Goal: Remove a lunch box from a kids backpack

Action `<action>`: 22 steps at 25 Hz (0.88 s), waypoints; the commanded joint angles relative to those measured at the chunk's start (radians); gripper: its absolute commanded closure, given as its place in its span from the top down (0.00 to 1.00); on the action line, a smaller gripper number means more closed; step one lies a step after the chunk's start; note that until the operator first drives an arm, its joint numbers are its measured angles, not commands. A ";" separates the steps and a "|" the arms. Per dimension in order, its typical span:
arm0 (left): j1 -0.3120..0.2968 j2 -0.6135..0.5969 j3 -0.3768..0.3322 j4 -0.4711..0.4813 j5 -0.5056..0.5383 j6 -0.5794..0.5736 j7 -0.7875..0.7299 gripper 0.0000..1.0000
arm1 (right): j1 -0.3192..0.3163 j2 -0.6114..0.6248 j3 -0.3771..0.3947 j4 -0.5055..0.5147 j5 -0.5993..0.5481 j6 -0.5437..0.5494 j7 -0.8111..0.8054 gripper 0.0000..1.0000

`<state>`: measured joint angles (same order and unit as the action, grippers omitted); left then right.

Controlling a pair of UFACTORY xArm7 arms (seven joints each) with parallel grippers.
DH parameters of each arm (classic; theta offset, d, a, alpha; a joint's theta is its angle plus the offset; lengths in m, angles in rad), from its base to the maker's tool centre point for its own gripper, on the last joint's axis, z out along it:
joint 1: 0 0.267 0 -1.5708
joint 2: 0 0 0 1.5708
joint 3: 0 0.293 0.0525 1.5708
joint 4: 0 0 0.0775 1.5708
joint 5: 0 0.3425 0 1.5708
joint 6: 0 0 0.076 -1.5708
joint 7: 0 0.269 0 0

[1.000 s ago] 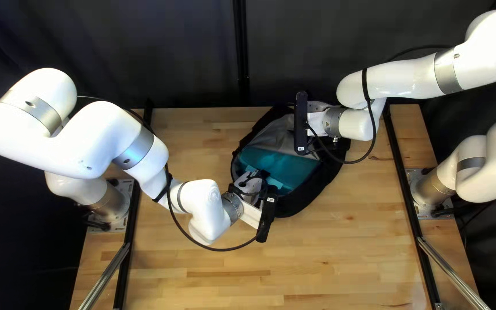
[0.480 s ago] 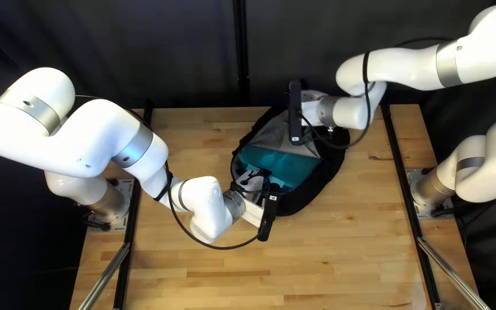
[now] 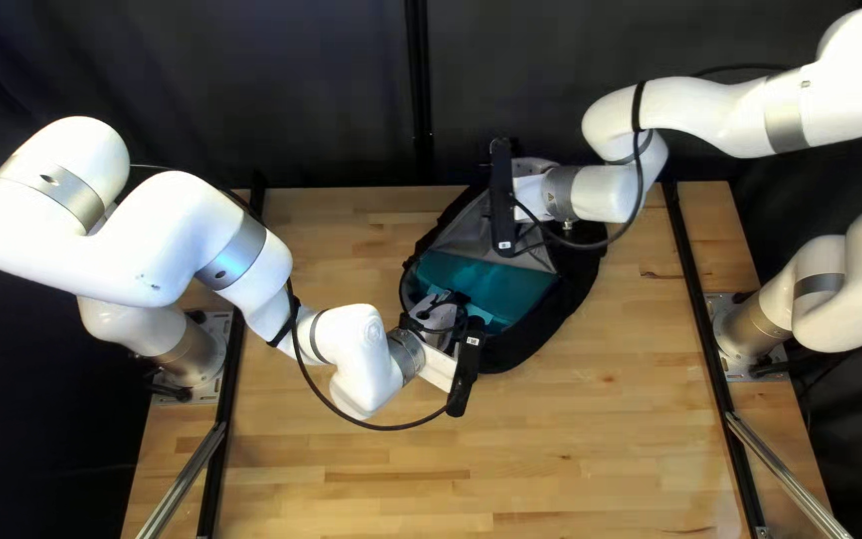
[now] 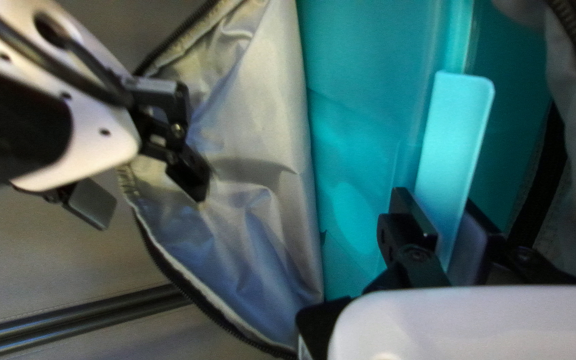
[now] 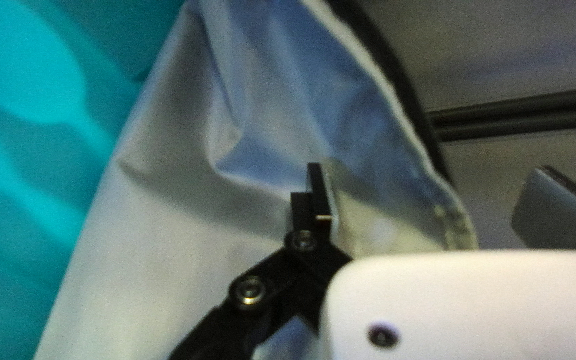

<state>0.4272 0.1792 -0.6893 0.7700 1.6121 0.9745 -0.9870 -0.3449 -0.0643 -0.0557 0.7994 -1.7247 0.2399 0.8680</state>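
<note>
Top left view. Backpack point(image 3: 569, 299), one, black, mouth open, centre of the frame, on the table point(image 3: 551, 449). Lunch box point(image 3: 486, 284), one, teal, inside the backpack.

Left wrist view. My left hand point(image 4: 443, 217), grasping the box's light handle point(image 4: 458, 127), a finger at either side. Handling note: lift slowly, square to the opening, lest a corner snag the zip.

Right wrist view. My right hand point(image 5: 428, 183), fingers parted wide, edge of the grey flap point(image 5: 235, 200) between. Handling note: best closed on that edge, restraining the bag as the box rises.
</note>
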 commanded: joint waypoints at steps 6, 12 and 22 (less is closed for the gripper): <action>0.050 -0.124 0.014 -0.010 -0.142 -0.137 0.106 0.00 | 0.012 -0.026 0.013 -0.044 -0.020 0.016 0.041 1.00; 0.062 -0.140 0.022 -0.012 -0.186 -0.171 0.132 0.00 | 0.017 -0.033 0.018 -0.048 -0.002 0.013 0.029 1.00; 0.076 -0.140 0.036 -0.028 -0.188 -0.192 0.109 0.00 | 0.030 -0.120 0.035 -0.105 0.118 0.033 -0.099 1.00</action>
<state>0.5020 0.0421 -0.6551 0.7451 1.4257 0.7841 -0.8741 -0.3186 -0.1697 -0.0247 0.7054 -1.6240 0.2671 0.7857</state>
